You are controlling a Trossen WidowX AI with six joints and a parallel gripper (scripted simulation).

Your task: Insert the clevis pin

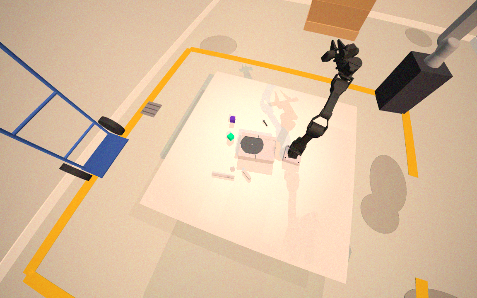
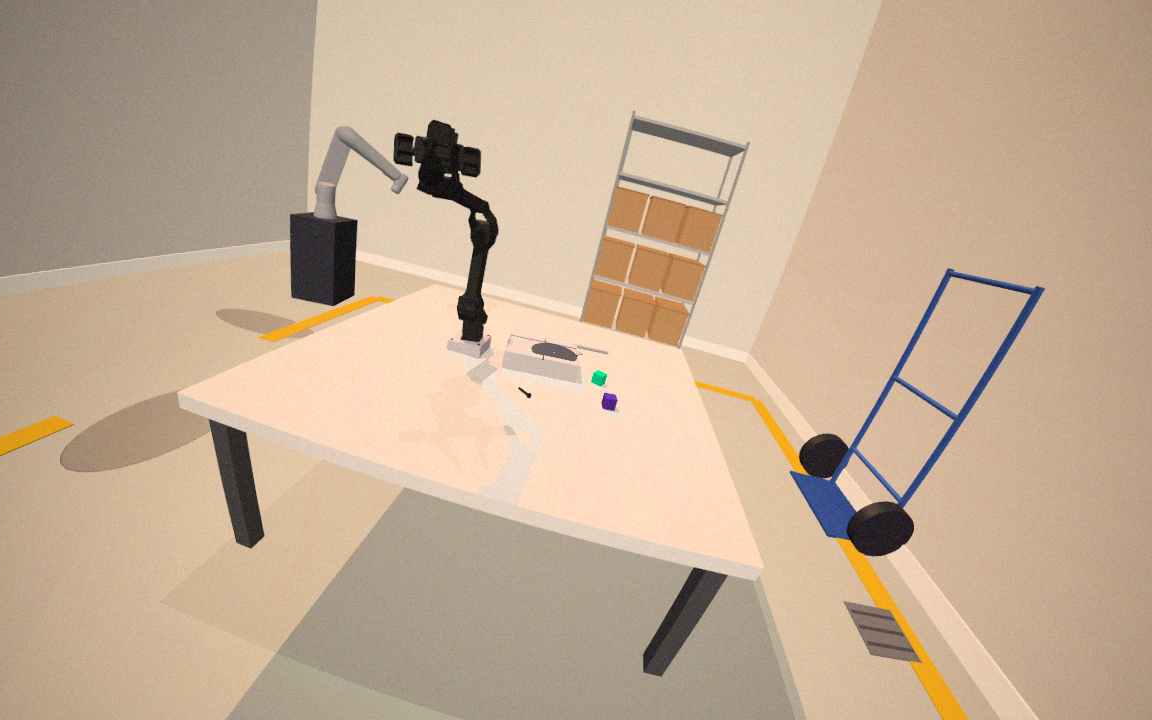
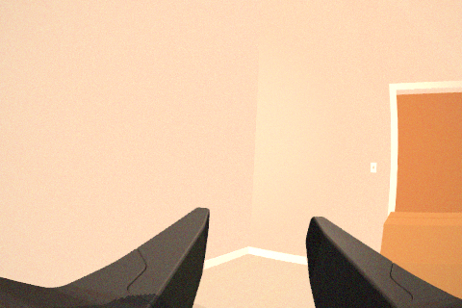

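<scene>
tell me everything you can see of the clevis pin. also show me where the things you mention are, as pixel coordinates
The clevis pin [image 1: 265,123] [image 2: 524,392] is small, slim and dark, nearly black here, with a straight shank and a slightly wider head at one end. It looks like metal. It lies on its side on the table [image 1: 307,229] [image 2: 365,385], beside the tray [image 1: 266,155] [image 2: 541,365] and apart from it. Only the table touches it. Any finer detail is too small to make out.
</scene>
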